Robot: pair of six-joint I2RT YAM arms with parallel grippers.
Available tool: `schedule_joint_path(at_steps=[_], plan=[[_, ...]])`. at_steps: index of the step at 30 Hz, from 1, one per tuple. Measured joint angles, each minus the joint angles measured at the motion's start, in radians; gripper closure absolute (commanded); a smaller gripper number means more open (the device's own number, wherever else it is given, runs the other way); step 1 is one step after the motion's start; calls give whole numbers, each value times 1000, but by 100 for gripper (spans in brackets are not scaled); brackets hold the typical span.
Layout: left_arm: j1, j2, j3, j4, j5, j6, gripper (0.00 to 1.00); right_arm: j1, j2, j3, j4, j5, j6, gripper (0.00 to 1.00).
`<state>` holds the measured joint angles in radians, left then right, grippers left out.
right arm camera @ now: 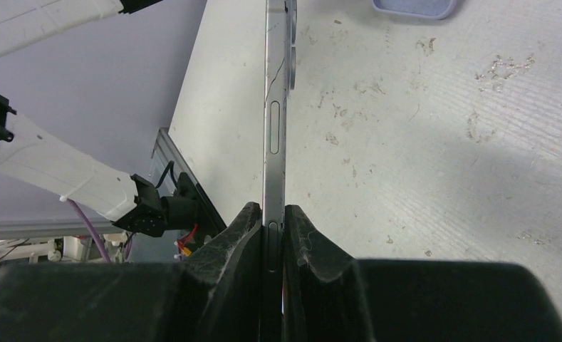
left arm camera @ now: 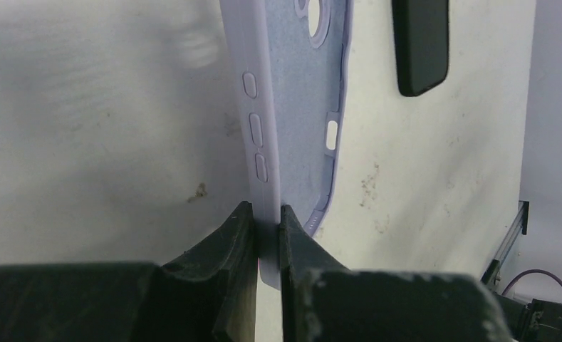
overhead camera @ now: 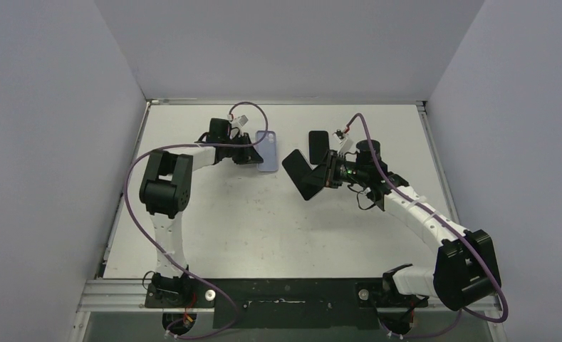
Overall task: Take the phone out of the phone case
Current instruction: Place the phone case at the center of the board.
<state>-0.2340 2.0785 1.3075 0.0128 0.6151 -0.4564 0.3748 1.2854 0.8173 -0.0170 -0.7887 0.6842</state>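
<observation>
Extraction done — left gripper (left arm camera: pixel 267 229) grips the empty lilac case (left arm camera: pixel 303 107), right gripper (right arm camera: pixel 271 222) grips the phone (right arm camera: pixel 276 107) at four o'clock; next, lower both.

Colours: phone case (left arm camera: pixel 299 107) pale lilac, plain; phone (overhead camera: pixel 303 173) black on face, edge silver-grey; slab (overhead camera: pixel 318 144) beside phone black; tabletop (overhead camera: pixel 263 228) white, brown specks; left hand (left arm camera: pixel 267 226), right hand (right arm camera: pixel 274 219) black; arms (overhead camera: pixel 169 235) white, black joints; cables (overhead camera: pixel 126 203) purple; walls (overhead camera: pixel 50 142) pale grey.

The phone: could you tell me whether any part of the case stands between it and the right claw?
Nothing visible does. The right claw clamps directly on the phone, which is bare. The case is empty and sits apart, pinched by its side wall in the left claw.
</observation>
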Motion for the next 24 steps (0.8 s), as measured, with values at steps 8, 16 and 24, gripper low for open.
schedule_joint_path(at_steps=[8, 16, 24], plan=[[8, 127, 146, -111, 26, 25, 74, -1, 2, -14, 16, 18, 1, 100], [16, 129, 192, -136, 12, 42, 38, -1, 15, -35, 22, 39, 1, 100], [41, 105, 215, -188, -97, 61, 27, 0, 17, -49, 23, 63, 0, 100]])
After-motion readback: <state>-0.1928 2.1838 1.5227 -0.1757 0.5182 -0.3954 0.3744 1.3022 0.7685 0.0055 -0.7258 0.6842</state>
